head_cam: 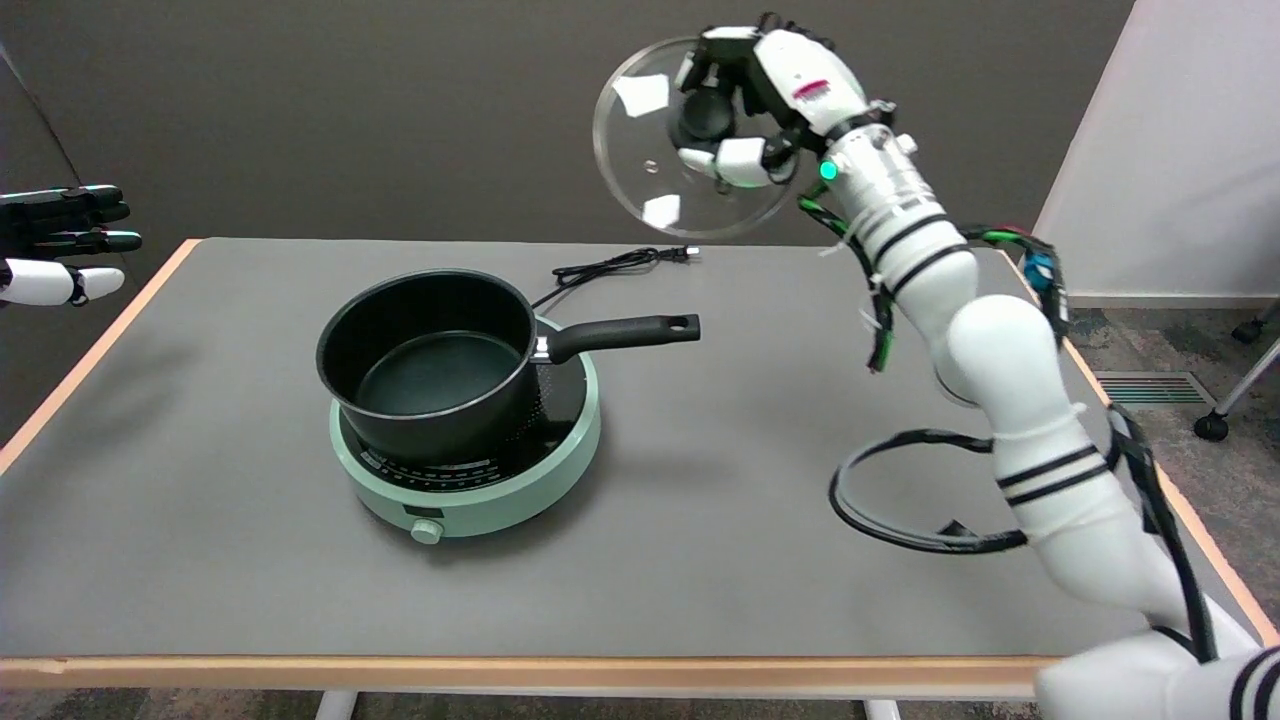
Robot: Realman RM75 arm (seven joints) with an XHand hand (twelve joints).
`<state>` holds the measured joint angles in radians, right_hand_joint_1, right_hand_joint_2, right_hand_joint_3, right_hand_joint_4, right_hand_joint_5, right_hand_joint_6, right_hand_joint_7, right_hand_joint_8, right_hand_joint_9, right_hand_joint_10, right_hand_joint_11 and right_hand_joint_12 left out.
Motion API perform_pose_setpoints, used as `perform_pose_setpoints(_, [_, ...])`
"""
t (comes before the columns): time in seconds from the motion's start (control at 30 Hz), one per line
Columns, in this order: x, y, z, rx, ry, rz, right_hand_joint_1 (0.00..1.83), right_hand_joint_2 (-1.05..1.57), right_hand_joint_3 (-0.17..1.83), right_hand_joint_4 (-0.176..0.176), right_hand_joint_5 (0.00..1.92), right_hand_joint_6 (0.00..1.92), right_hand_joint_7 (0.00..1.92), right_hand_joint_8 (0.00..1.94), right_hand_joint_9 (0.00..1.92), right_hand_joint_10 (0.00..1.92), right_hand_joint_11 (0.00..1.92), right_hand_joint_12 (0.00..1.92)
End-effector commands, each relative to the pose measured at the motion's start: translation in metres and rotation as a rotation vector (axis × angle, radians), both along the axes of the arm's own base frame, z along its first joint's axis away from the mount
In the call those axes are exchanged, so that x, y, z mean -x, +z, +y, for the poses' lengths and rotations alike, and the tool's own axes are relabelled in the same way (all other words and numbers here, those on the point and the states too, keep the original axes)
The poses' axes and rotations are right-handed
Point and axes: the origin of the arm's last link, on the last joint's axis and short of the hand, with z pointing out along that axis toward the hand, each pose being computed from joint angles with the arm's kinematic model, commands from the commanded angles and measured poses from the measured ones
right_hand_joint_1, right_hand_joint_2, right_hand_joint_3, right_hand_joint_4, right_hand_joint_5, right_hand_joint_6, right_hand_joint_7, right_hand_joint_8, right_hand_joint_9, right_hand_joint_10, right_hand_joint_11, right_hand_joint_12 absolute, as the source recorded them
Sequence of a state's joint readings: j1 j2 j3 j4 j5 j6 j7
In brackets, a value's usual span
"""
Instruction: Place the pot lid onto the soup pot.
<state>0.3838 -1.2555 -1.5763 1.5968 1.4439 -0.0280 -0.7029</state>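
Soup pot [430,365]: black, upright, uncovered, nothing visible inside, seated on a pale green hotplate [470,480]. Its long handle [620,333] points toward the right arm's side. Behind the pot, a black power cord [615,265] lies on the grey table [700,520]. Beyond and above the pot, the right hand [760,110] clamps the pot lid [685,140] by its black knob; the glass lid hangs airborne, tilted near vertical. No writing legible.

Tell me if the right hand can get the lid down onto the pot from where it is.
Probably yes. The right hand holds the lid by its knob, in the air; the pot sits open on the cooker, nothing between them.
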Motion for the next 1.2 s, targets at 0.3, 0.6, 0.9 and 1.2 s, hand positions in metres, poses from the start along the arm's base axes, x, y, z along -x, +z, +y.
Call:
perform_pose_setpoints(0.3, [-0.056,-0.105,-0.057,-0.343,0.017,-0.134,1.35,0.85,0.7,0.076,0.7,1.05,0.84,1.43,0.75,1.92,0.63,1.92])
perform_pose_setpoints(0.6, [-0.044,-0.125,-0.065,-0.427,-0.05,-0.251,1.21,1.19,0.11,-0.163,0.69,1.25,0.84,1.51,0.75,1.91,0.65,1.92])
perform_pose_setpoints(0.9, [-0.034,-0.138,-0.065,-0.48,-0.091,-0.361,1.21,1.17,0.13,-0.169,0.7,1.23,0.85,1.49,0.76,1.89,0.66,1.92])
perform_pose_setpoints(1.2, [-0.018,-0.147,-0.065,-0.524,-0.159,-0.453,1.22,1.16,0.14,-0.174,0.72,1.2,0.85,1.49,0.76,1.88,0.68,1.92])
